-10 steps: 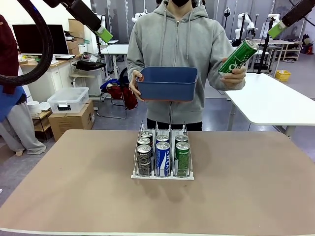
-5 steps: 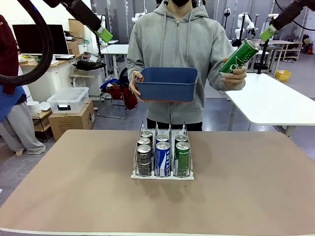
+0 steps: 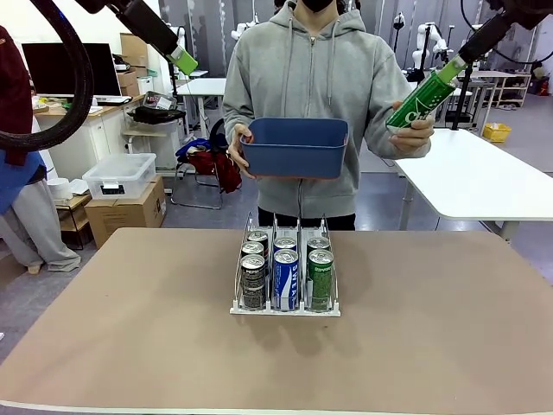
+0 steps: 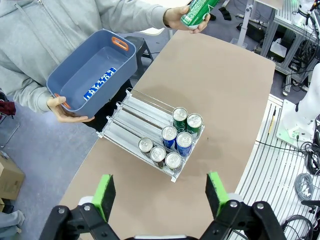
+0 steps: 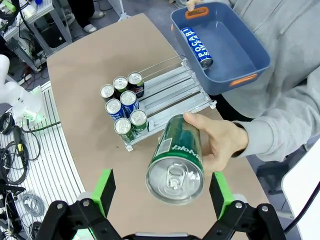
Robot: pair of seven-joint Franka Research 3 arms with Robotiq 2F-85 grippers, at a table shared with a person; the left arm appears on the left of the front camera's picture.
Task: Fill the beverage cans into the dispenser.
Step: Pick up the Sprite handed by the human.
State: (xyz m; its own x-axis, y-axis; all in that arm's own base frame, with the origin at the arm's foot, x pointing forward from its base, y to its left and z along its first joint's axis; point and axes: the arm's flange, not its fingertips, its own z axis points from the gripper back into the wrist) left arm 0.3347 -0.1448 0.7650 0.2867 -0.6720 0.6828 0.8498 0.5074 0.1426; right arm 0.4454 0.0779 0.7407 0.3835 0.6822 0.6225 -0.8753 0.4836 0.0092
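The right gripper (image 5: 162, 192) stood with its green-padded fingers spread wide, high above and to the far right of the dispenser (image 3: 285, 309). In its wrist view the silver top of a green can (image 5: 175, 160) lay between the two pads, facing the camera. Nothing showed whether either pad touched the can. The person's hand (image 5: 215, 137) gripped that can around its body and held it tilted, top end toward the gripper. From the front, the gripper's fingertips (image 3: 455, 65) sat right at the can's upper end (image 3: 419, 101).

The left gripper (image 4: 160, 194) also hung with its fingers apart and nothing between them, well above the dispenser and, seen from the front, up to its far left (image 3: 183, 60).

The dispenser stood on the brown table (image 3: 130, 328). Its three lanes each carried cans at the near, low end:
- three dark cans (image 3: 253, 281) in the left lane
- two blue-and-white cans (image 3: 285, 278) in the middle lane
- two green cans (image 3: 320, 277) in the right lane

The far stretch of the lanes (image 4: 135, 117) lay bare.

Behind and above the dispenser the person's other hand (image 3: 238, 143) held a blue bin (image 3: 294, 147) against the chest. One blue-and-white can (image 5: 196, 46) lay on its side on the bin's floor.
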